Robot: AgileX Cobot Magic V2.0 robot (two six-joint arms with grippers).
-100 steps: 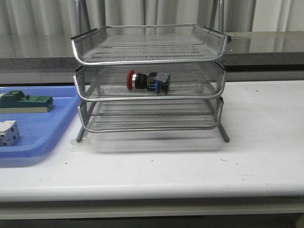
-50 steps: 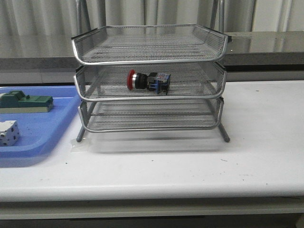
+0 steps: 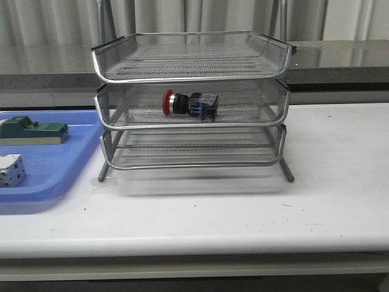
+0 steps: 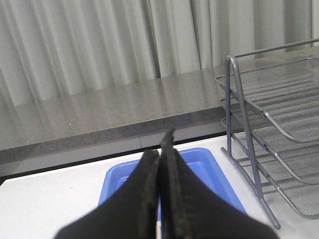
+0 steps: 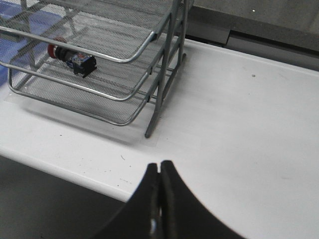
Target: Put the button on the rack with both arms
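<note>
The button, with red cap, black body and blue rear block, lies on its side in the middle tier of the silver wire-mesh rack. It also shows in the right wrist view, inside the rack. Neither gripper shows in the front view. My left gripper is shut and empty, above the table left of the rack. My right gripper is shut and empty, over the table's front edge, well away from the rack.
A flat blue tray lies left of the rack, holding a green block and a white cube. The tray shows in the left wrist view. A grey counter and curtains stand behind the table.
</note>
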